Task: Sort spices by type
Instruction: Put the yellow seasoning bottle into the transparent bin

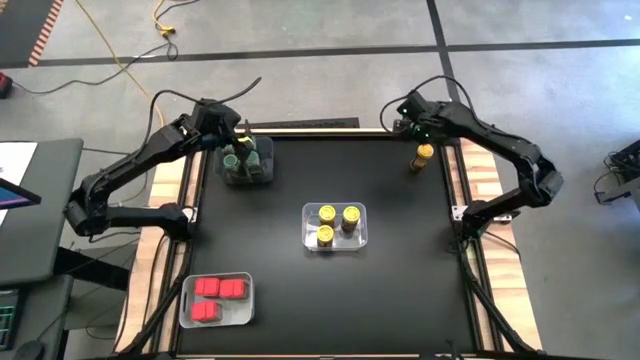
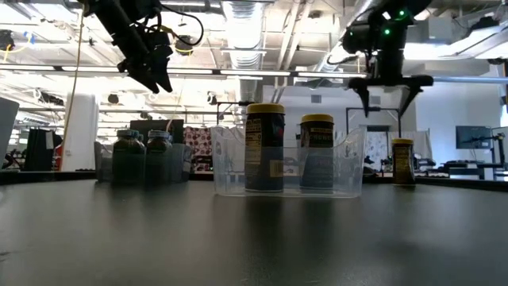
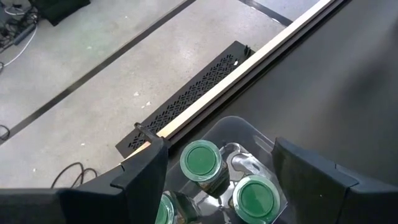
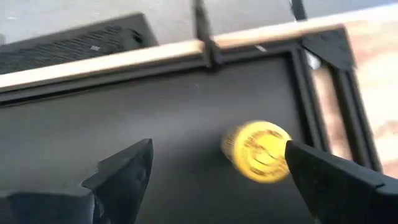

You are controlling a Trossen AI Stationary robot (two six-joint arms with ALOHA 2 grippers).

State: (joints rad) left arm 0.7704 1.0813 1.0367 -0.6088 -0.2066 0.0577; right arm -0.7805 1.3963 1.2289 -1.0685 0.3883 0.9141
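Right jaws (image 4: 214,168) spread wide, empty, yellow-lidded jar (image 4: 257,151) upright on table below, beside one finger

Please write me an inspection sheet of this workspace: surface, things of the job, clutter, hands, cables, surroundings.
Surface: black table, wooden edge strips.
Job's things: three yellow-lidded jars in the centre clear bin; one loose yellow-lidded jar at the far right; green-lidded jars in the far-left bin; red blocks in the near-left bin.
Clutter: nothing seen.
Hands: left hand open, empty, above the green-lidded jars; right hand open, empty, above the loose jar.
Cables: yellow cable and black cable on the floor.
Surroundings: concrete floor; desk at left.
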